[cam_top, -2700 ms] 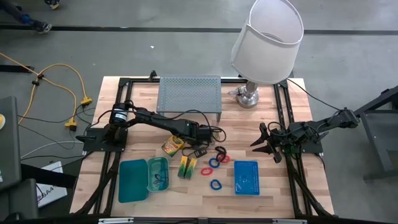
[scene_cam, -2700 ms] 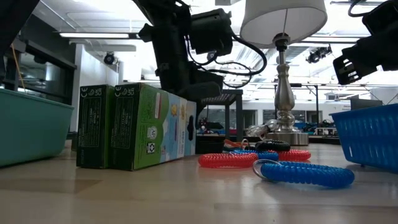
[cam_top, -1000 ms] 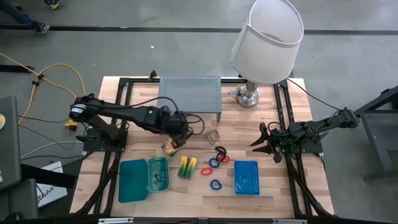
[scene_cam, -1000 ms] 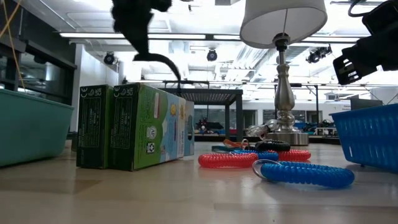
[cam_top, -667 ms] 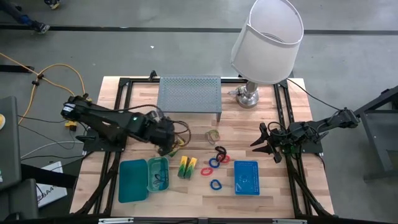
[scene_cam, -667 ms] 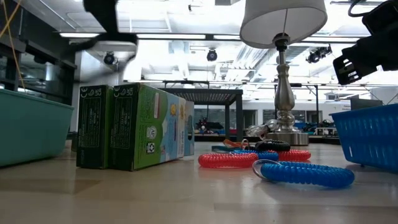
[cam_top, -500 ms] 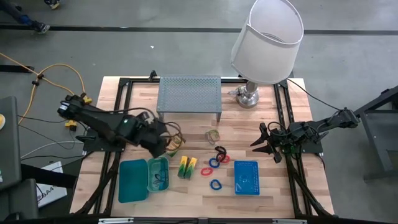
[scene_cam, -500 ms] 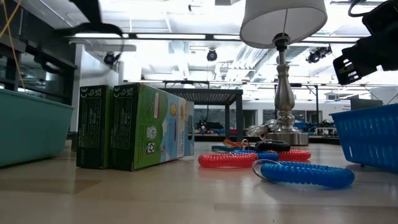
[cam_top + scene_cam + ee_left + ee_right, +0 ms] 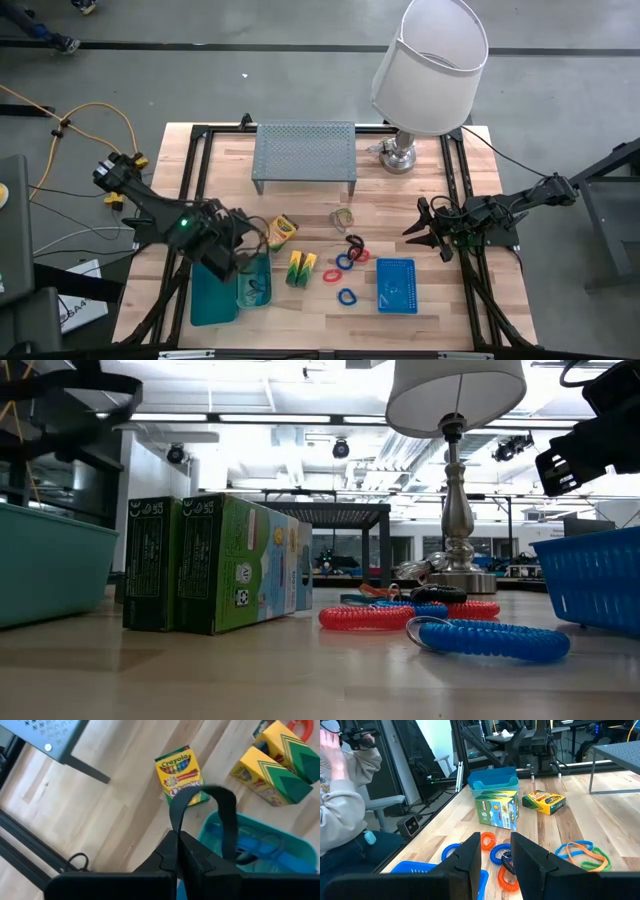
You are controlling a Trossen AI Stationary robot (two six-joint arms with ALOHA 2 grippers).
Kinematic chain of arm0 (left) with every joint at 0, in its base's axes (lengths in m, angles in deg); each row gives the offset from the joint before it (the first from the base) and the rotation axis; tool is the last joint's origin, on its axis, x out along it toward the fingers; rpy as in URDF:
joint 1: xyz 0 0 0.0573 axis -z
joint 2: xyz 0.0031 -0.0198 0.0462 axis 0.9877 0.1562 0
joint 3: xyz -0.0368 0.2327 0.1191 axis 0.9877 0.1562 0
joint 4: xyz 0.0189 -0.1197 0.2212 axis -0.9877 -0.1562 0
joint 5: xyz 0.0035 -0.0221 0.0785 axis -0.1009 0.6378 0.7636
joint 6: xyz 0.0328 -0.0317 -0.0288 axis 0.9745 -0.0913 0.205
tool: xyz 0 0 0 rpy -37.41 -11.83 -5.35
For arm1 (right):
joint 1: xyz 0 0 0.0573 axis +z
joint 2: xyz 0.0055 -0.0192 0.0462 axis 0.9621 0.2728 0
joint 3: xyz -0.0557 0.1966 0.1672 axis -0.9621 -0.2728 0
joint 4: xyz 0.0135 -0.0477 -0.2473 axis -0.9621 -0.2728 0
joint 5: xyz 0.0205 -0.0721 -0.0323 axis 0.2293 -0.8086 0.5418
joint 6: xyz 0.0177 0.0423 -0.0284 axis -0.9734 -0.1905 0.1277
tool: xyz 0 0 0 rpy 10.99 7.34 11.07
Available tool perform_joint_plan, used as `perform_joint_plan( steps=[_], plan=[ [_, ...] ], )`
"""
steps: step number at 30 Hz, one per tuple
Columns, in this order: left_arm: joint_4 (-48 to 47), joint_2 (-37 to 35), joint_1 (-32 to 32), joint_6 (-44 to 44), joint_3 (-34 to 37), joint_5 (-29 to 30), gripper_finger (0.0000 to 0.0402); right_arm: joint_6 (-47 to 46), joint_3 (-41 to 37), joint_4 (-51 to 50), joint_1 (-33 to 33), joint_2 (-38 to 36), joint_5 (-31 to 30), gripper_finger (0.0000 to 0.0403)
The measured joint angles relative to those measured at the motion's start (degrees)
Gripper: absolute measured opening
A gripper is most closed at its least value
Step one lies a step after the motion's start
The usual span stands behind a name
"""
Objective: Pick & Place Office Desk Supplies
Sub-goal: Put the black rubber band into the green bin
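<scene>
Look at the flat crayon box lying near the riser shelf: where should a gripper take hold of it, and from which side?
Judging by its pose, grip the crayon box across its two long edges, coming straight down from above. It lies flat, printed face up, with bare table around it and the teal tray and the upright yellow-green boxes a little apart, so its broad face offers nothing to pinch.

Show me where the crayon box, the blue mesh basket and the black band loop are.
crayon box [image 9: 181, 774]: left wrist view, printed yellow face.
blue mesh basket [image 9: 397, 286]: high view, its mesh floor.
black band loop [image 9: 226, 815]: left wrist view, the strap's right side, above the teal tray.
</scene>
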State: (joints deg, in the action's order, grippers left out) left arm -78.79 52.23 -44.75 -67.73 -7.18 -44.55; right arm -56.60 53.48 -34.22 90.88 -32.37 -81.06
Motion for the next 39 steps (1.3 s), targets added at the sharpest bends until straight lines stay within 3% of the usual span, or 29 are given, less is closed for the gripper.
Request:
perform_joint_plan(
  steps=[7, 13, 21, 39],
  plan=[
    [0.39, 4.47, 4.14, -5.20, 0.29, 0.00, 0.0000, 0.00, 0.01, 0.00, 0.00, 0.00, 0.01, 0.0094],
    [3.63, 9.26, 6.55, -3.63, 0.33, 1.61, 0.0000, 0.00, -0.01, -0.01, 0.00, 0.00, 0.01, 0.0094],
    [5.17, 13.79, 7.51, -8.71, 0.33, 1.73, 0.0000, 0.00, 0.00, 0.00, 0.00, 0.00, 0.00, 0.0094],
    [10.70, 18.29, 6.94, -24.97, 0.33, -10.14, 0.0000, 0.00, 0.00, -0.02, 0.00, 0.00, -0.01, 0.0094]
  ],
)
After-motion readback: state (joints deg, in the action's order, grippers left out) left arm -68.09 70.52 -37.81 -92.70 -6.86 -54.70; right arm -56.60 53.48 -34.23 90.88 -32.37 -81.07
